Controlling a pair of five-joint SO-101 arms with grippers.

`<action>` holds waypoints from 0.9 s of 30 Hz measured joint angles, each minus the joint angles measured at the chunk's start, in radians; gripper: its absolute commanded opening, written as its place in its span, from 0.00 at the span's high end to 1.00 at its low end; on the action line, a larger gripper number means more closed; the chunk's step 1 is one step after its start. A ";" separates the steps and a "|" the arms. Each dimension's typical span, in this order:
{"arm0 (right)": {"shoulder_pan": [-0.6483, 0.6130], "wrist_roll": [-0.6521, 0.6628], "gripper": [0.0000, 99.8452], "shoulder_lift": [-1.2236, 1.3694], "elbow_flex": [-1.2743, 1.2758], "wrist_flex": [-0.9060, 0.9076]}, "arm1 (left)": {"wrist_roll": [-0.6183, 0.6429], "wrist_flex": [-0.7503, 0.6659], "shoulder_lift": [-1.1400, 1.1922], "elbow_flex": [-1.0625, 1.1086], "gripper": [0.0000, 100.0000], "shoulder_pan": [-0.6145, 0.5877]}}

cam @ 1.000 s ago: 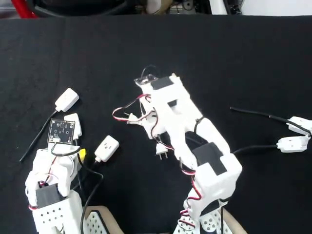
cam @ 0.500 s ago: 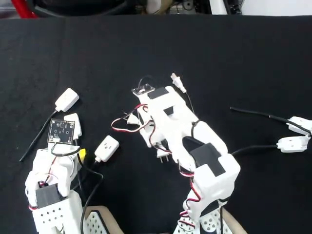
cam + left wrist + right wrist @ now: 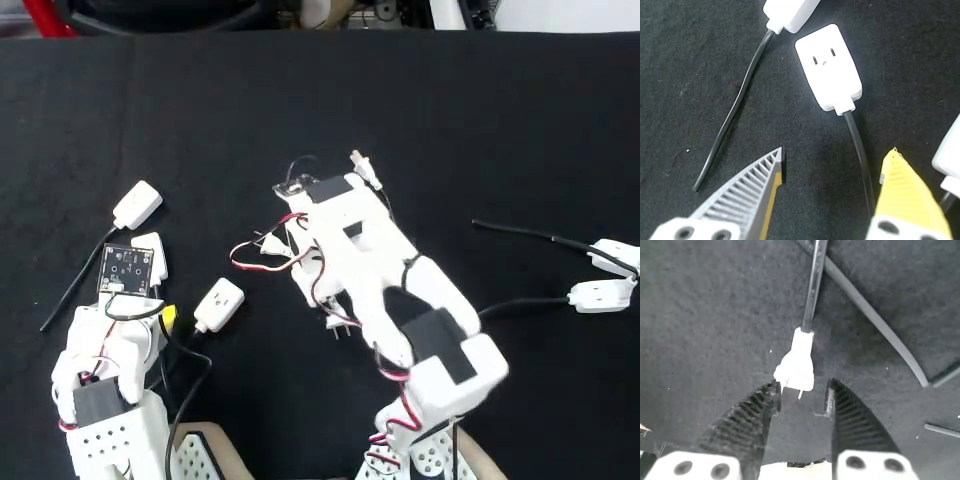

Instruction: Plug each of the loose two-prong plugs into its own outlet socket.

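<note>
In the right wrist view a white two-prong plug (image 3: 796,365) lies on the black cloth with its prongs toward my right gripper (image 3: 802,390), which is open; the prongs sit just between the black fingertips. From above, my right arm (image 3: 350,240) stretches over mid-table, with one white plug (image 3: 365,168) just beyond its wrist, another plug (image 3: 338,320) under its forearm and a third (image 3: 270,243) beside it. My left gripper (image 3: 837,152) hangs open above a white outlet socket (image 3: 830,67) whose slots face up.
Three white sockets lie near the left arm (image 3: 110,370): one (image 3: 137,204) farthest, one (image 3: 150,255) by the wrist, one (image 3: 219,304) nearer the centre. Two more sockets (image 3: 605,275) with black cords lie at the right edge. Red-and-white arm wires loop over the centre.
My right arm has drawn back slightly toward the near side, uncovering the white plug beyond its wrist. The left arm has stayed still.
</note>
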 measured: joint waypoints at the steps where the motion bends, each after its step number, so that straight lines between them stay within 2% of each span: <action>1: 0.000 0.000 0.87 -0.017 0.018 -0.011 | 0.000 0.000 0.000 0.000 0.69 0.000; 7: 0.000 0.000 0.87 -0.037 0.109 -0.126 | 0.000 0.000 0.000 0.000 0.69 0.000; 16: 0.032 0.002 0.91 0.021 0.109 -0.140 | 0.000 0.000 0.000 0.000 0.69 0.000; 21: 0.031 0.051 0.91 0.035 0.104 -0.140 | 0.000 0.000 0.000 0.000 0.69 0.000; 27: -0.049 0.054 0.91 0.097 0.081 -0.143 | 0.000 0.000 0.000 0.000 0.69 0.000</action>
